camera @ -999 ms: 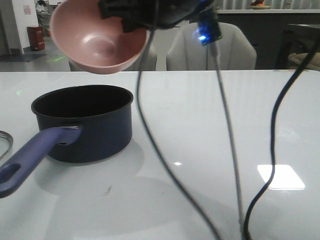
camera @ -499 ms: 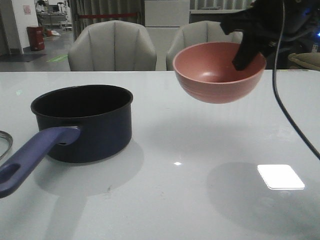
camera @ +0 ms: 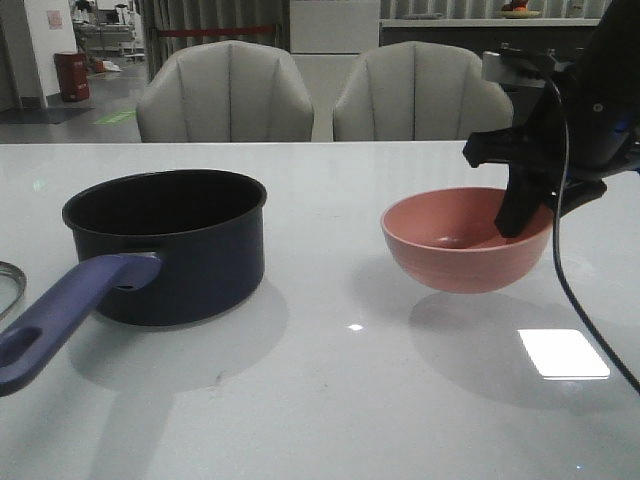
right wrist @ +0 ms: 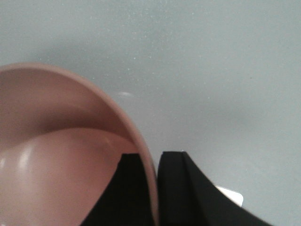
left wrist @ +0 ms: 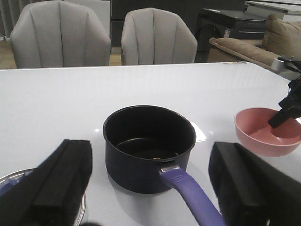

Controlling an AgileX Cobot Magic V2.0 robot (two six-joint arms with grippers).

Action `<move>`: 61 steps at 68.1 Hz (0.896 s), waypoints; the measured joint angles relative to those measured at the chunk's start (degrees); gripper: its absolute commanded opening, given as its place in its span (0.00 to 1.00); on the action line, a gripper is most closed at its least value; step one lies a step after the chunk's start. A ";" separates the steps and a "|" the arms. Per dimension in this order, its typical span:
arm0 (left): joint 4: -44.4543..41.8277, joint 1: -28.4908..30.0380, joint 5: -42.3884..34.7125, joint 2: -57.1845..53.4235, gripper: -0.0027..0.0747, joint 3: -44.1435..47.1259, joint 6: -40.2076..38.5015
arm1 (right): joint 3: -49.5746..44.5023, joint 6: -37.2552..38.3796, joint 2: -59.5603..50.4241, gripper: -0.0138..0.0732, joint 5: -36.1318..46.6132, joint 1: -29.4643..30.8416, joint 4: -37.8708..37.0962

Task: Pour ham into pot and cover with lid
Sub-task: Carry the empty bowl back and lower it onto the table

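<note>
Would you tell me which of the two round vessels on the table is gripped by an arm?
The pink bowl: the right gripper pinches its rim. The pot stands free.

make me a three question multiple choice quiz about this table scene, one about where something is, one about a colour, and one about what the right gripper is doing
1. Where is the bowl relative to the pot in the front view?
A. To its right
B. To its left
C. Inside it

2. What colour is the pot's handle?
A. Red
B. Purplish blue
C. White

3. What is the right gripper doing?
A. Hanging open over the pot
B. Holding the lid
C. Pinching the bowl's rim

Answers:
1. A, the bowl sits on the right half of the table, the pot on the left.
2. B, the long handle is lighter purplish blue against the dark navy pot.
3. C, the right wrist view shows one finger inside and one outside the rim.
</note>
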State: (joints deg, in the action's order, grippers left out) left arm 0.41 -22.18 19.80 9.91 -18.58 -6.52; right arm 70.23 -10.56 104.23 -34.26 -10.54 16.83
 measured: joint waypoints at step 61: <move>0.00 0.00 0.00 0.00 0.72 0.00 0.00 | -8.21 0.08 -21.32 0.72 4.09 -0.12 -4.67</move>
State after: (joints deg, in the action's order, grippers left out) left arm 0.41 -22.18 19.80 9.91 -18.58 -6.52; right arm 62.02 -10.48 82.92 -30.17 -10.66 12.17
